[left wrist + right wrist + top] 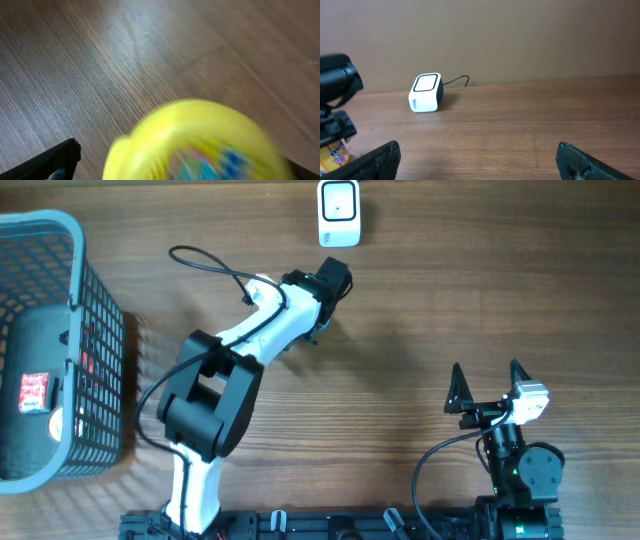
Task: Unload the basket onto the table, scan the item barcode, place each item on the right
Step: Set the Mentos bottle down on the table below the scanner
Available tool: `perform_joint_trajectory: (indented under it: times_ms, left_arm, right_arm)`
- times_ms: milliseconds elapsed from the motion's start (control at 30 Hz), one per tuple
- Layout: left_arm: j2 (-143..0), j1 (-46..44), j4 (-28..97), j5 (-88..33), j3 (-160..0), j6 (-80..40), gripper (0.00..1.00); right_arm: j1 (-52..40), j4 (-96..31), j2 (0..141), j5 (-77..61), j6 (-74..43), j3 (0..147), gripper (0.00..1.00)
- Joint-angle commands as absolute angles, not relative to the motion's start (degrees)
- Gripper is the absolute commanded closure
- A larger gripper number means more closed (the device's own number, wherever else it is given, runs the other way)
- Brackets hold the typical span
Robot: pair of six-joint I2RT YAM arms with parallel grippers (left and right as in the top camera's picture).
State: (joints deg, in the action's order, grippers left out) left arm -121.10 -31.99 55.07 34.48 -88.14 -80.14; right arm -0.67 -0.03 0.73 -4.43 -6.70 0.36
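Black fingers of the right hand (486, 370) are being held wide apart with nothing between them, well above the near right side of the wooden bench (420, 300). Further out, towards the middle, the white-and-black left arm (270, 330) is being seen extended diagonally away from the base, with its black cable (205, 258) looping out beside it. At its end the left hand (182, 156) is being shown released. In the left wrist view one dark finger (50, 160) is being seen clear of the yellow item (200, 135), which is being framed between the spread fingers, blurred, with a coloured label on it. From the right wrist view the same yellow item is being glimpsed just beneath the left hand, low by the bench surface; whether it is being borne by the bench cannot be told. Beyond it, apart from the hand, the white scanner (339, 213) is being seen at the far edge of the bench. At the left edge, a grey mesh basket (100, 330) is being occupied by a dark pack (35, 340) with a red-and-white label (35, 392).
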Motion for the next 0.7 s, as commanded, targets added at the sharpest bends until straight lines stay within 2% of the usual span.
perform_joint_trajectory:
  times_ms: [0,200,433,600,667]
  left_arm:
    - [-113.5,-34.0,54.5,36.1,-89.2,-75.0,0.00]
    - [-108.1,-36.3,53.0,34.5,-89.2,-64.9,0.00]
    - [-98.3,-35.9,52.9,36.0,-89.2,-40.7,0.00]
    - [-85.8,-30.5,49.1,37.6,-89.4,-19.7,0.00]
    - [-78.5,-25.4,45.6,37.6,-89.4,-13.5,0.00]
  right_arm:
    - [-0.9,0.1,0.6,-3.9,-7.6,0.3,0.00]
    - [-0.9,0.1,0.6,-3.8,-7.6,0.3,0.00]
    - [-0.9,0.1,0.6,-3.8,-7.6,0.3,0.00]
    - [-0.9,0.1,0.6,-3.9,-7.6,0.3,0.00]
    - [-0.9,0.1,0.6,-3.8,-7.6,0.3,0.00]
